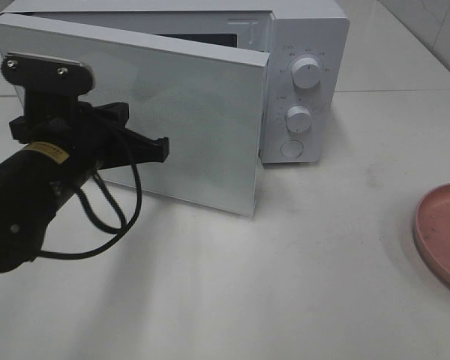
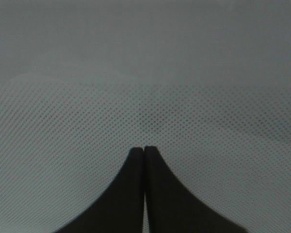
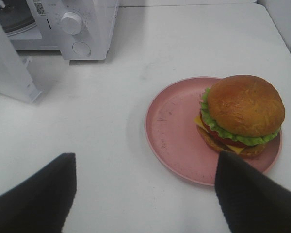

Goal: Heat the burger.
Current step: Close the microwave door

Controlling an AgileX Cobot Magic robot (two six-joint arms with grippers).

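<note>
The burger (image 3: 242, 114), with a golden bun, lettuce, cheese and tomato, sits on the right half of a round pink plate (image 3: 174, 126) in the right wrist view. My right gripper (image 3: 145, 160) hovers above the table just short of the plate, open, with nothing between its fingers. The white microwave (image 1: 304, 82) stands at the back with its door (image 1: 195, 112) swung partly open. My left gripper (image 1: 163, 150) is shut, and its fingertips (image 2: 136, 160) rest against the dotted outer face of the door. Only the plate's edge (image 1: 442, 225) shows in the exterior high view; the burger is out of that frame.
Two knobs and a round button (image 1: 291, 148) sit on the microwave's right panel. A black cable (image 1: 105, 217) loops under the left arm. The table's right edge runs just beyond the plate.
</note>
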